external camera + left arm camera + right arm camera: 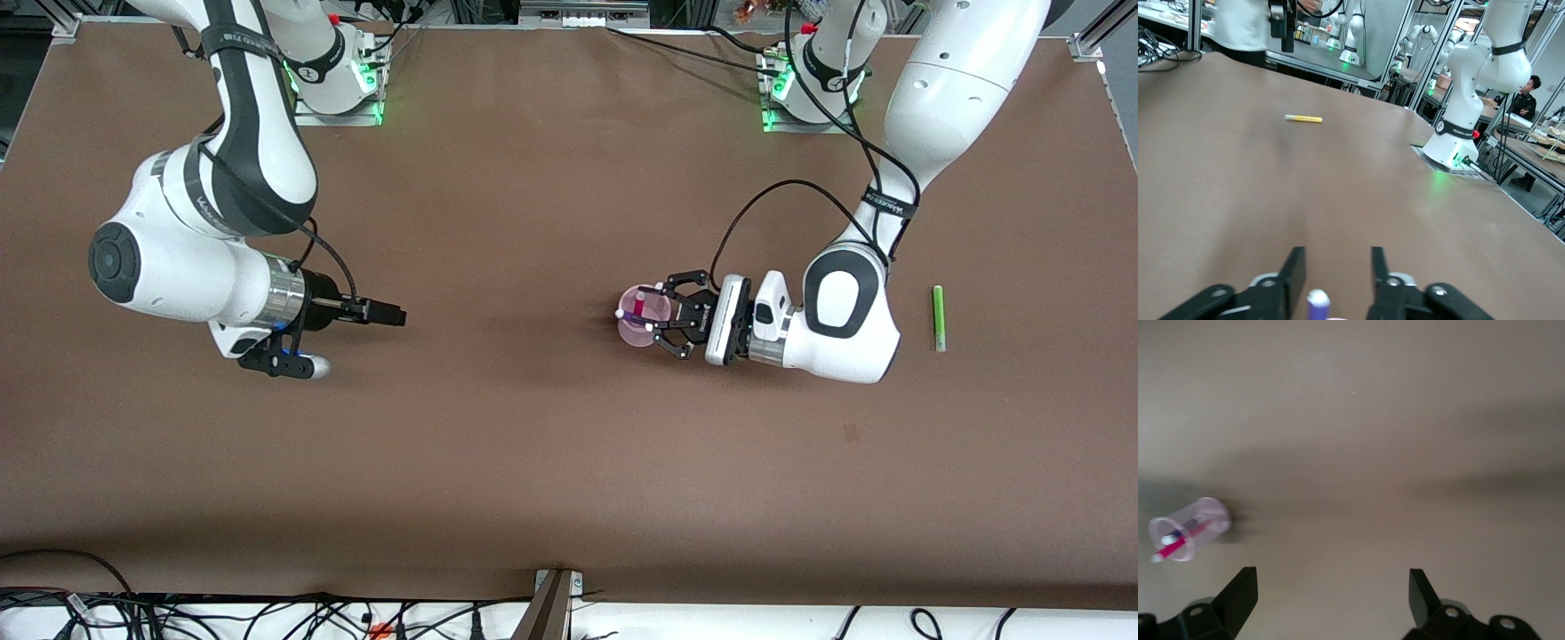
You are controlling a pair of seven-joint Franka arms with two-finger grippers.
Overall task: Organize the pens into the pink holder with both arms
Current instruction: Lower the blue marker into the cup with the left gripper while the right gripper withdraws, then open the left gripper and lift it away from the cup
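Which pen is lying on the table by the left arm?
The green pen, flat on the table toward the left arm's end. The pink pen and purple pen stand in the cup.

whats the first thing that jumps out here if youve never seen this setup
The left gripper, open, sits over the pink holder mid-table, with a magenta pen and a purple pen inside it. A green pen lies toward the left arm's end; the right gripper is moving, open, above bare table.

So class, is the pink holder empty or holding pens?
Holding pens: the pink holder contains a magenta pen and a dark purple pen.
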